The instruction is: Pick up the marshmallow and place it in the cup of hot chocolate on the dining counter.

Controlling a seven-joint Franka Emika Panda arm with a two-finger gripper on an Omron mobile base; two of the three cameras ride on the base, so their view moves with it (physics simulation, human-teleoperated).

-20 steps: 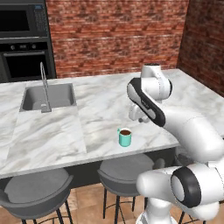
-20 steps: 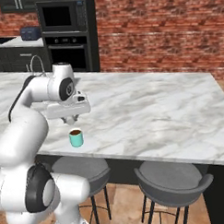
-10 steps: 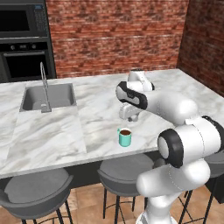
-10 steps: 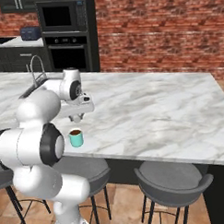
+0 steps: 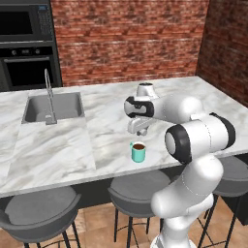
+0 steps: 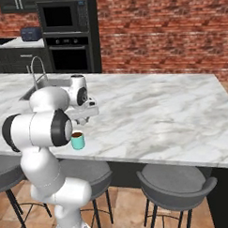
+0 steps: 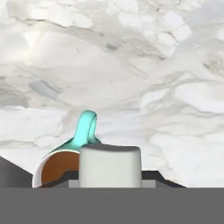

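White-grey rounded marshmallow sits pinched in the two-finger gripper, jaws clenched on it, low centre of hand view. Small teal-green mug of hot chocolate stands on the long white grey-veined marble dining counter, near its front edge, just below & in front of gripper in left base view. Right base view: gripper hangs just above and behind mug, not touching. Hand view: mug w/ brown liquid is lower left of marshmallow, handle pointing up-frame; marshmallow overlaps its rim on the right. Inset steel sink w/ faucet lies well apart, toward the counter's left end. Grey stools under front edge.
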